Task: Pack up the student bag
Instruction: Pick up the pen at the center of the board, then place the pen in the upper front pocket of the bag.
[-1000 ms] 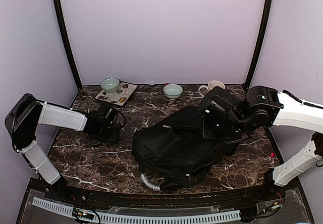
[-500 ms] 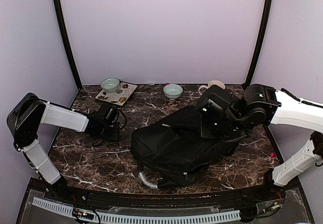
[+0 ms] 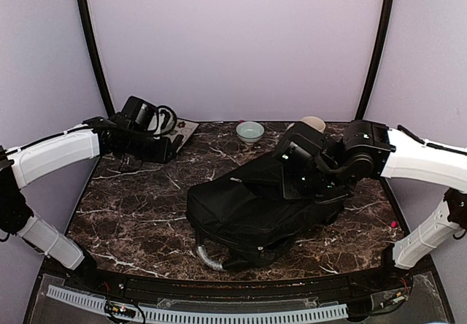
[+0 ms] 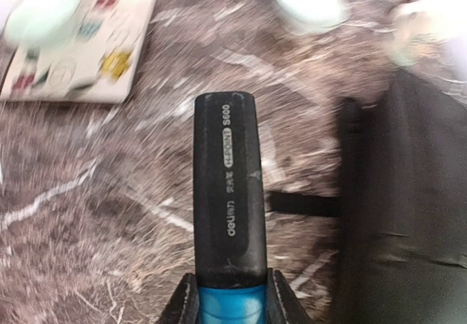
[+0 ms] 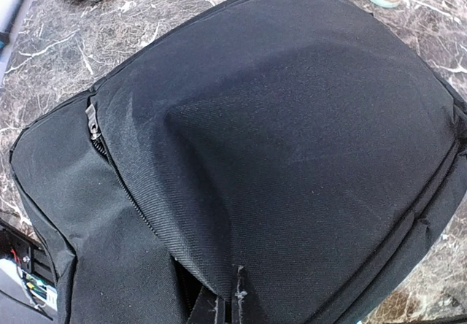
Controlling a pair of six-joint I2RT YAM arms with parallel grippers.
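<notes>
A black backpack (image 3: pixel 252 207) lies flat on the marble table; it fills the right wrist view (image 5: pixel 277 134) and shows at the right of the left wrist view (image 4: pixel 408 193). My right gripper (image 5: pixel 228 302) is shut on the edge of the bag's flap and lifts it by the zipper opening. My left gripper (image 4: pixel 228 298) is shut on a blue highlighter with a black cap (image 4: pixel 226 185). It holds the marker in the air above the back left of the table (image 3: pixel 164 149).
A sticker sheet (image 4: pixel 73 47) with a pale bowl (image 3: pixel 157 122) lies at the back left. A second pale bowl (image 3: pixel 250 130) and a mug (image 3: pixel 312 124) stand at the back. A grey curved piece (image 3: pixel 206 258) sticks out under the bag's front.
My left arm has lifted from the table at the left and swung up and back, carrying the highlighter. My right gripper has drawn the bag's flap slightly left; the bag shifted a little.
</notes>
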